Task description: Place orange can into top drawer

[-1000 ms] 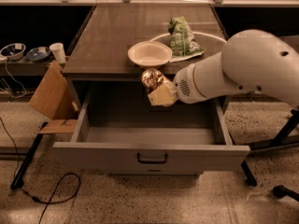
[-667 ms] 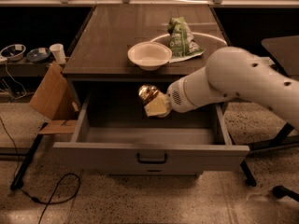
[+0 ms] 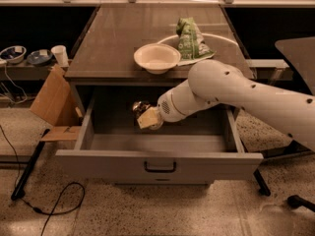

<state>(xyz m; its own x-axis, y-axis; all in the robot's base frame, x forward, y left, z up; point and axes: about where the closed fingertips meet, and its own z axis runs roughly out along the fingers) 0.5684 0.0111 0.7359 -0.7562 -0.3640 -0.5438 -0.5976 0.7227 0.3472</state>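
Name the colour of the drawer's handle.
Metal bar handle: dark, near black; camera view. The gripper holds the gold-orange can over the grey drawer.

Brown tabletop (image 3: 113,38): white bowl (image 3: 156,58) set near the front edge; green snack bag (image 3: 191,39) laid on a white plate (image 3: 224,42) just behind it.
Left side: open cardboard box (image 3: 51,100); white cup (image 3: 60,55).
Floor: black cable (image 3: 54,205).
Gripper (image 3: 146,116): held below the tabletop edge, clamped on the orange can (image 3: 140,107).

The gripper (image 3: 143,114), clamped on the orange can (image 3: 138,106), hangs inside the open top drawer (image 3: 123,159), at six o'clock from the white bowl (image 3: 156,58).
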